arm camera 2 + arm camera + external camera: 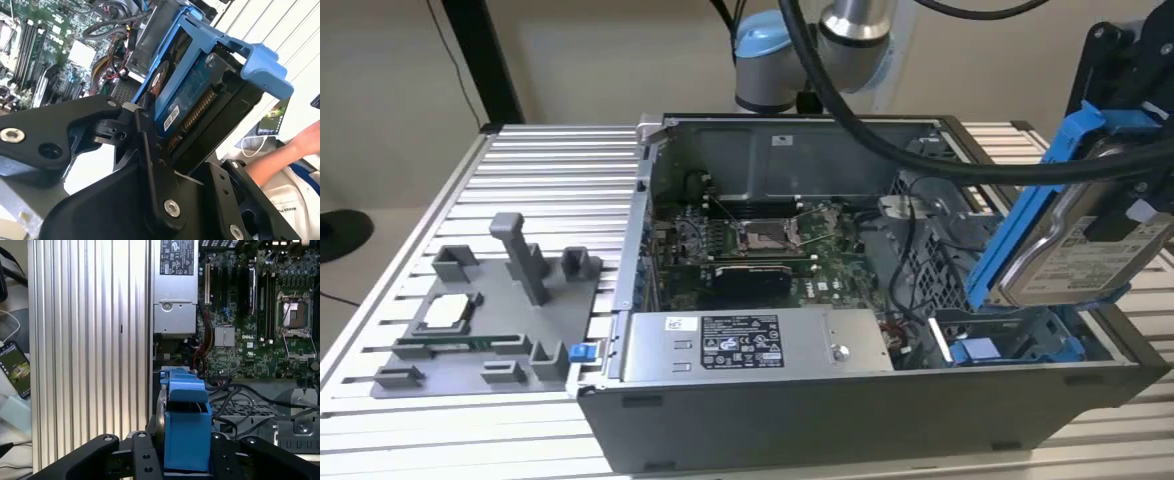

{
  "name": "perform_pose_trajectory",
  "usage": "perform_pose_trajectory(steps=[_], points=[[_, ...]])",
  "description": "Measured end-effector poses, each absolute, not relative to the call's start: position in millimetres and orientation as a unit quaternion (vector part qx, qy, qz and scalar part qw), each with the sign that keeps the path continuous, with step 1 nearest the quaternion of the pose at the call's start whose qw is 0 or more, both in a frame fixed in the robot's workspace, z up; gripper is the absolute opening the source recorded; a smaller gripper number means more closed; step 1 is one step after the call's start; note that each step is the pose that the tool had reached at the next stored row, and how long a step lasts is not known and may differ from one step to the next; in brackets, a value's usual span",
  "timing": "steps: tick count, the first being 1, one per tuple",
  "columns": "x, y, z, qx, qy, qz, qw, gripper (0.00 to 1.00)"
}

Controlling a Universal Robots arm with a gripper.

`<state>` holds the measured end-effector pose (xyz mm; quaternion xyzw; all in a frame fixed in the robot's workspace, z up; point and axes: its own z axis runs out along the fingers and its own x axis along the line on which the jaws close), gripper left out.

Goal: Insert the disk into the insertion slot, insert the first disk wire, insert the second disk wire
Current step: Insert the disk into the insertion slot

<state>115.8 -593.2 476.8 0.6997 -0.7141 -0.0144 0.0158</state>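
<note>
Being clamped between the fingers of the gripper, the disk is being held tilted just above the insertion slot, by the computer case wall at the exterior view's right.

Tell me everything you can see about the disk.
The disk is a silver metal drive with a white printed label, clipped in a bright blue plastic frame. The second wrist view shows its blue circuit board. It stands steeply tilted in the air over the insertion slot. The gripper is shut on it, with black fingers pressing both sides of the frame.
</note>
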Motion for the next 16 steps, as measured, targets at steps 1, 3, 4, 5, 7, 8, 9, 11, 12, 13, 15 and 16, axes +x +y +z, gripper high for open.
perform_pose_trajectory(steps=[1,3,4,5,7,8,9,11,12,13,15,16], points=[[116.2,-593.2,475.0,0.700,-0.714,-0.014,0.016,0.00],[117.3,-593.2,471.2,0.700,-0.714,-0.015,0.016,0.00],[118.1,-593.2,469.3,0.700,-0.714,-0.015,0.016,0.00],[118.9,-593.2,467.4,0.700,-0.714,-0.015,0.016,0.00],[120.7,-593.2,463.9,0.700,-0.714,-0.015,0.016,0.00],[121.5,-593.3,462.2,0.700,-0.714,-0.015,0.016,0.00],[122.3,-593.2,460.4,0.700,-0.714,-0.015,0.016,0.00],[123.8,-592.9,456.8,0.700,-0.714,-0.015,0.016,0.00],[124.0,-592.6,454.9,0.699,-0.714,-0.015,0.016,0.00],[124.1,-592.3,453.0,0.699,-0.714,-0.015,0.016,0.00],[124.3,-591.4,449.5,0.699,-0.714,-0.015,0.017,0.00],[124.3,-590.9,447.5,0.699,-0.714,-0.015,0.017,0.00]])
